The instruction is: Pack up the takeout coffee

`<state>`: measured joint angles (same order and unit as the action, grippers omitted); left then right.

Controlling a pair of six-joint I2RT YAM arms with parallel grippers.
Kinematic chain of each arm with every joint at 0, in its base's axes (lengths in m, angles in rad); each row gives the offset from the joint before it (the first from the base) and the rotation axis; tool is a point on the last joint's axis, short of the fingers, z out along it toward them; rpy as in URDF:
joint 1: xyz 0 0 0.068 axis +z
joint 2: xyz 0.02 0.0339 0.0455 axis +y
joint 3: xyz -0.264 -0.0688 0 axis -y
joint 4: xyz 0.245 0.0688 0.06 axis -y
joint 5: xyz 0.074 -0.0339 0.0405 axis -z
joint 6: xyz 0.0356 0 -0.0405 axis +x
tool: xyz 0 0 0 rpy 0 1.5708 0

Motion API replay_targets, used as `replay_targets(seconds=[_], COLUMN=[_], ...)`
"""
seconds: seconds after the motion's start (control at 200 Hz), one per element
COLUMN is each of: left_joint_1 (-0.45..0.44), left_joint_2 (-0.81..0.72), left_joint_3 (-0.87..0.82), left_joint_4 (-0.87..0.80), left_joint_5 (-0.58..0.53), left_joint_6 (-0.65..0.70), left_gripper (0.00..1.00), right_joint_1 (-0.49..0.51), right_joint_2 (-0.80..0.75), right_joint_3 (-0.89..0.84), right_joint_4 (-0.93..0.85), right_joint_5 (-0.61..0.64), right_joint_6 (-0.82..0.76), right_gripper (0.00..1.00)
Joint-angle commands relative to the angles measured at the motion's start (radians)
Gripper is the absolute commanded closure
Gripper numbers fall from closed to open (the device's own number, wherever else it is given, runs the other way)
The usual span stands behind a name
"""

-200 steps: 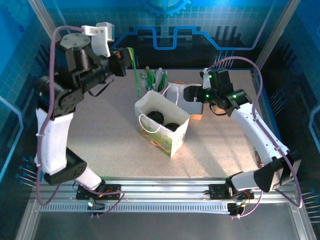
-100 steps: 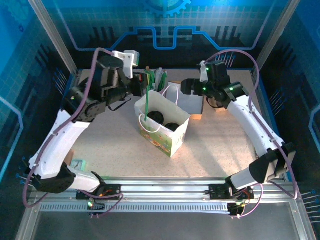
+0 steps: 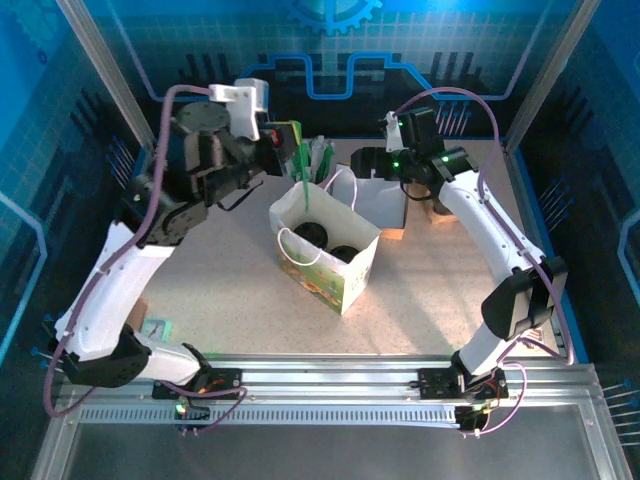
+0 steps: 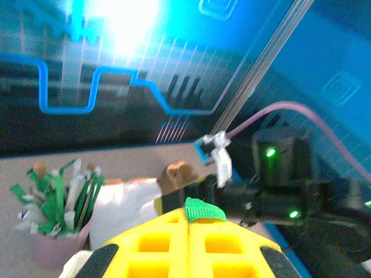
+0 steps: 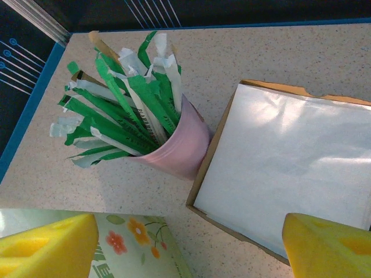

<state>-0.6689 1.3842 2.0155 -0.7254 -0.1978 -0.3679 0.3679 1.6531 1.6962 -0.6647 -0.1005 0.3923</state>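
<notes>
Two round black lids of the takeout coffee show inside the open white paper bag; the cups under them are hidden. My left gripper hovers above the bag's back left corner, shut on a thin green stick whose lower end hangs into the bag. In the left wrist view the yellow jaws are pressed together with the stick's green tip poking out. My right gripper is open and holds nothing, just behind the bag. Its yellow fingers stand far apart.
A pink cup of green-and-white sticks stands behind the bag. Beside it is a cardboard box of white paper. The bag's flowered side lies below the right gripper. A small packet lies near the left arm's base.
The left arm swung right, carrying the green stick from left of the bag to over its opening. The right gripper moved back and left, toward the pink cup.
</notes>
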Motion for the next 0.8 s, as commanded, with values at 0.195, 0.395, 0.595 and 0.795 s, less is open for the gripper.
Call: replay_targets(seconds=[0.195,0.395,0.595,0.795], left_joint_1=[-0.004,-0.004,-0.002,-0.002], left_joint_2=[0.009,0.017,-0.001,-0.003], left_joint_3=[-0.019,-0.152,-0.266,-0.262], left_joint_4=[0.044,0.106,0.197,0.238], left_joint_5=[0.028,0.021,-0.011,-0.024], left_joint_6=[-0.024,-0.019,0.001,0.034], left_gripper=[1.00,1.00,1.00,1.00], right_joint_1=[0.011,0.020,0.048,0.071], right_joint_2=[0.093,0.210,0.295,0.345], right_joint_3=[0.112,0.227,0.329,0.379], right_joint_4=[0.012,-0.023,-0.047,-0.042], right_joint_5=[-0.082,-0.123,-0.113,-0.071], right_joint_6=[-0.029,-0.073,-0.127,-0.171], right_gripper=[0.19,0.26,0.33,0.33])
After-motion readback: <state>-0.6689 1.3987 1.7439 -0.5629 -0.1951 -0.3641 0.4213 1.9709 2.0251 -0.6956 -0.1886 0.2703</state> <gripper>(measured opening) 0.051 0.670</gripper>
